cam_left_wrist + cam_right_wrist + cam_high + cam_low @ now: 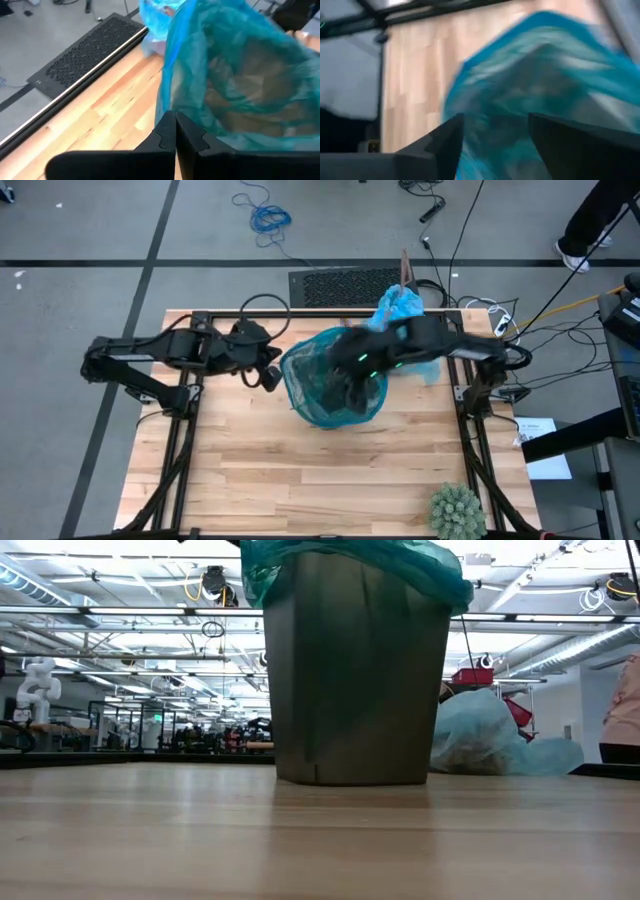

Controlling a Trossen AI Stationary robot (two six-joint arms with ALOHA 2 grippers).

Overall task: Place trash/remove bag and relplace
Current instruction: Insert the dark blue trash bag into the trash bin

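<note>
Left gripper: the dark two-finger left gripper [175, 131] has its fingers pressed together, tips at the near rim of the darker teal-green crinkly plastic bag [335, 385]; whether a fold of film is pinched between them cannot be told.
Right gripper: the dark right gripper [492, 137] stands spread over the teal bag's mouth, centre of the high view, nothing visibly held.
Bin: the small dark plastic bin [355, 680] stands upright mid-frame in the low view, the teal bag draped over its rim.
Task's bag: the pale sky-blue translucent liner [400, 308] lies bunched on the light wooden table [300, 480] behind the bin, upper centre of the high view.
Doing it well: probably seat the new liner evenly; tug each rim section outward and down, without tipping the bin.
Hard to see: the bin's inside, any trash in the blue liner, the right fingertips blurred.
</note>
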